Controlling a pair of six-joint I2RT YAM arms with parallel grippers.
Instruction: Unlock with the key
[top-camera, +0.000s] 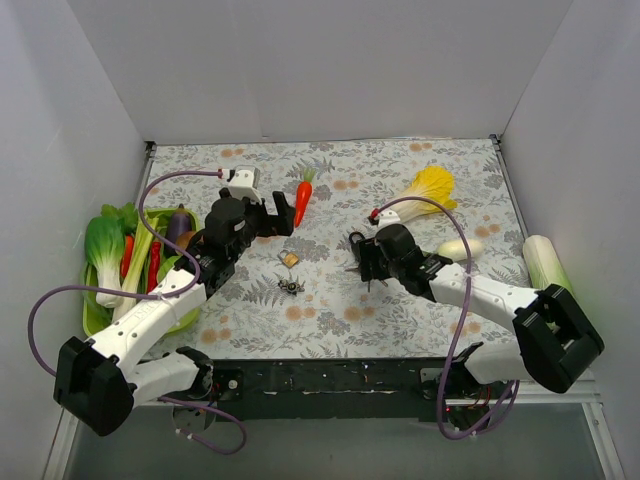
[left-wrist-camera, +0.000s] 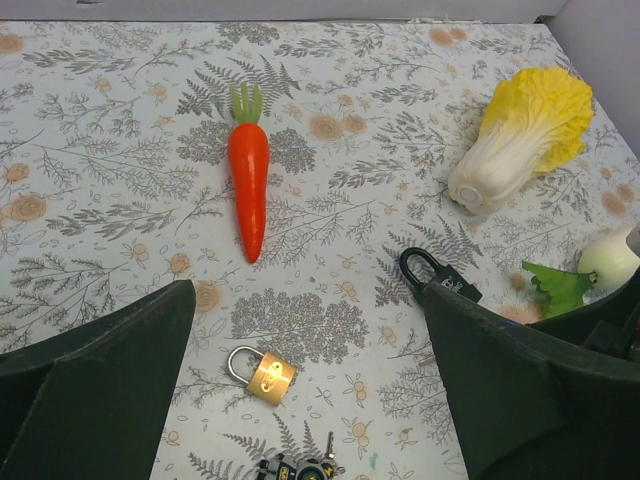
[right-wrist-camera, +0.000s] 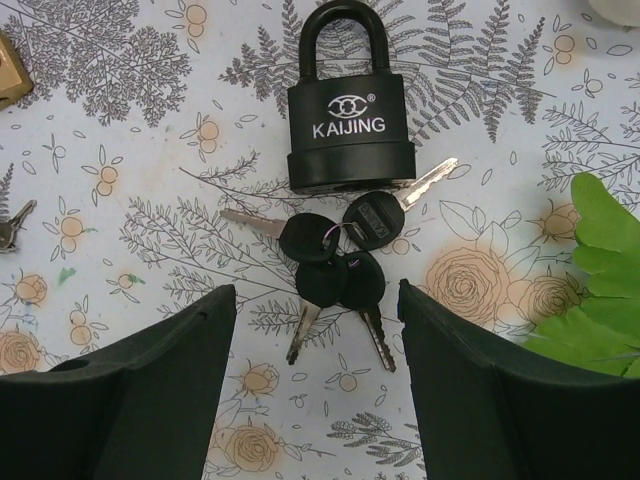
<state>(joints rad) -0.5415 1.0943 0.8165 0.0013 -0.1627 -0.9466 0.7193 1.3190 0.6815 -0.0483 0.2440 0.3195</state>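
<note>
Right wrist view: a black padlock lies flat on the fern- and flower-printed tablecloth. Its body is squat, with a flared base and white lettering reading KAIJING under a small round logo. The black shackle arches toward 12 o'clock, and both legs are sunk into the body.

Just below the lock, at its 6 o'clock, lies a bunch of keys. There are four silver blades with black oval heads, joined on one ring. One blade points to 2 o'clock, its tip just beside the lock's lower corner. Another points to 9 o'clock, and two point down, toward 7 and 5 o'clock.

The right gripper hovers over the bunch. Its dark fingers are spread wide, one on each side of the keys, and hold nothing. A green leaf lies at 3 o'clock.

Left wrist view: the left gripper is also spread wide and empty. A small brass padlock with a silver shackle lies between its fingers. A second key bunch lies at 6 o'clock from it, partly cut off by the frame. An orange carrot lies at 12 o'clock, and a yellow-leafed cabbage at 2 o'clock.

Top view: the black padlock is right of the table's centre, with the brass one at its 8 o'clock. A green basket of vegetables stands at the left edge, at 9 o'clock.
</note>
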